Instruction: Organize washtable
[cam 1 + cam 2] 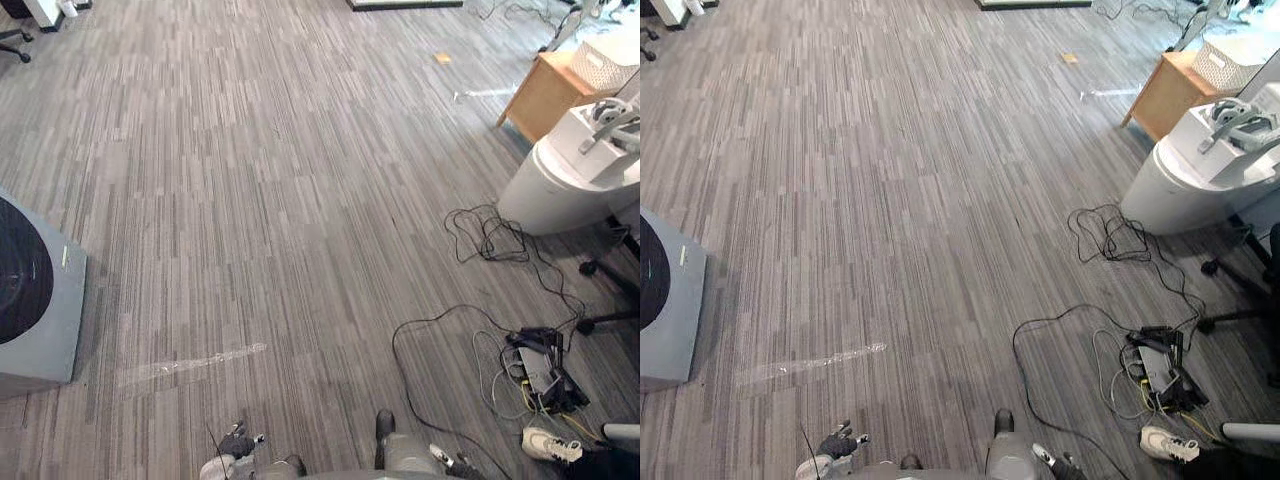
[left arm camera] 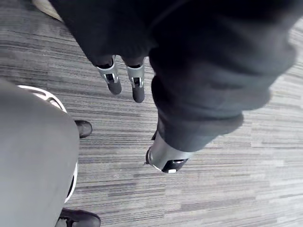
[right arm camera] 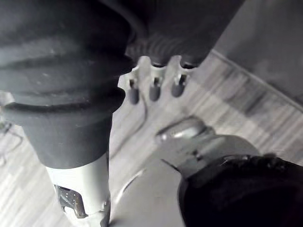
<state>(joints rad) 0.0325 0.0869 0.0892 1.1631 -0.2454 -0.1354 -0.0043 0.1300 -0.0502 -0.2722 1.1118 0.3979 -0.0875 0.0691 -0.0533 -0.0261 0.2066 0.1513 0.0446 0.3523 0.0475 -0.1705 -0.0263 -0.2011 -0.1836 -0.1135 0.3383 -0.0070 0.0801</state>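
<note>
The white rounded wash bench (image 1: 560,190) stands on the carpet floor (image 1: 300,200) at 2 o'clock, with a grey fitting (image 1: 612,125) on top. Its right part is cut off at the frame edge, so what else it carries cannot be made out. The left hand (image 1: 237,442) at 6 o'clock and the right hand (image 3: 154,82) hang over the floor, fingers straight and relaxed, holding nothing, well apart from the bench.
</note>
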